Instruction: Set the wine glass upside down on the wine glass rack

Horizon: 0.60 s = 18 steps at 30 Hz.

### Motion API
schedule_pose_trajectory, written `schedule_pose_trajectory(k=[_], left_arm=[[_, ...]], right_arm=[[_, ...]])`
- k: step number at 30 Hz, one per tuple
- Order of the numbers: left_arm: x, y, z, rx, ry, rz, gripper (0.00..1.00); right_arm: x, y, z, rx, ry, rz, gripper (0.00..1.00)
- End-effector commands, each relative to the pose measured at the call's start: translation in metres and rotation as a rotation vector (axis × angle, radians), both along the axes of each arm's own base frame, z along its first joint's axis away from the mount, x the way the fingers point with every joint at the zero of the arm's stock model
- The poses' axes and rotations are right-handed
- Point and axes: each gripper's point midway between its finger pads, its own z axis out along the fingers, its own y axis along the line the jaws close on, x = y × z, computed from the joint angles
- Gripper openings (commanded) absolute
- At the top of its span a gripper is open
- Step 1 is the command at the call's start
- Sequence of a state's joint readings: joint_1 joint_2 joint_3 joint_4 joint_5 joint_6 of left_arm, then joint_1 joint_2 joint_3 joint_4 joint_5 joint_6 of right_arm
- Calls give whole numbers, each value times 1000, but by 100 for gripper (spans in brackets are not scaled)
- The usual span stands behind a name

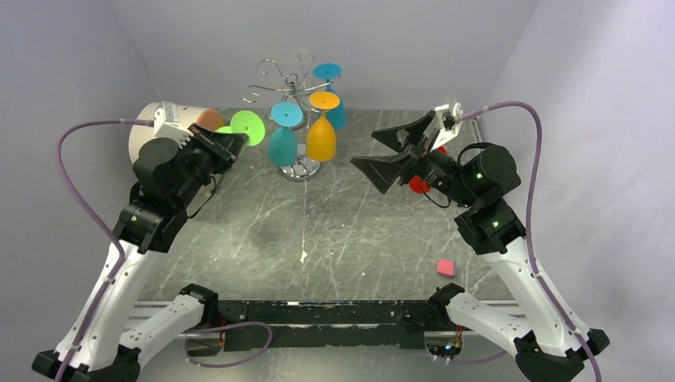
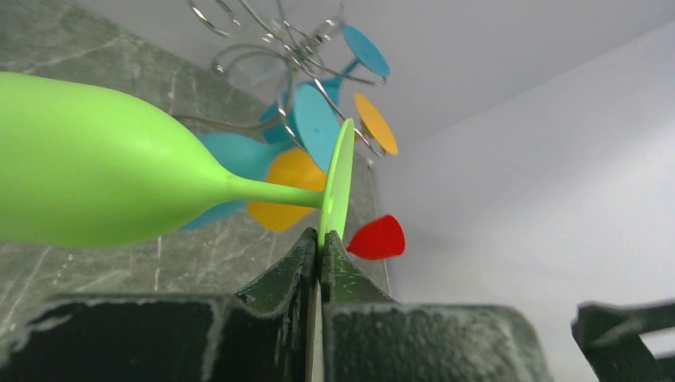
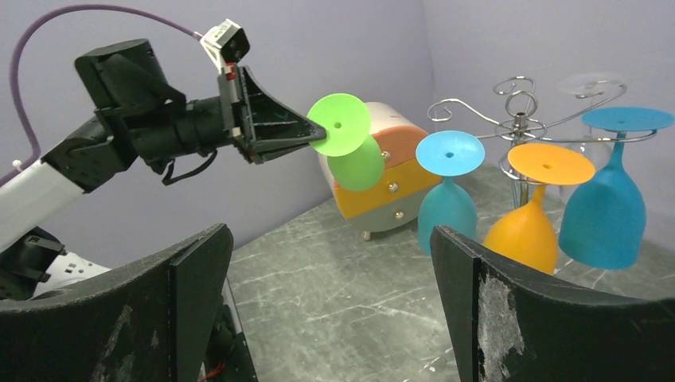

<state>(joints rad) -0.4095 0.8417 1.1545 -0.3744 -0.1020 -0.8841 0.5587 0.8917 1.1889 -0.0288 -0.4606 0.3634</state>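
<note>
Left claw (image 1: 237, 142): clamped tight on the foot rim of the green wine glass (image 2: 119, 171), which is held sideways in the air, far left, near the wine glass rack (image 1: 296, 87). Right claw (image 1: 364, 151): spread wide, empty, right of the rack.

The wine glass rack (image 1: 294, 83) stands at the back of the table (image 1: 318, 239) — other glasses (image 1: 321, 137) hang on it. Just left of it is the wine glass (image 1: 247, 127), in the left gripper (image 1: 237, 143).
</note>
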Motion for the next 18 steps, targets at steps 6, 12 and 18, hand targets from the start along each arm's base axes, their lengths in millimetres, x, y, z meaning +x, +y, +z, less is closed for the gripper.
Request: schedule_pose_trajectory(k=[6,12,18], left_arm=[[32,34,9,-192,-48,-30,7],[46,23,-8,-290,-8,-192,7],[53,27,-15,-303,-31,-168,7]], right_arm=[[-5,-5,-4,-7,-19,-14,100],[0,-3,-10,-21,-10,-21,100],[3,-3,-13,-26,-12,-28,100]])
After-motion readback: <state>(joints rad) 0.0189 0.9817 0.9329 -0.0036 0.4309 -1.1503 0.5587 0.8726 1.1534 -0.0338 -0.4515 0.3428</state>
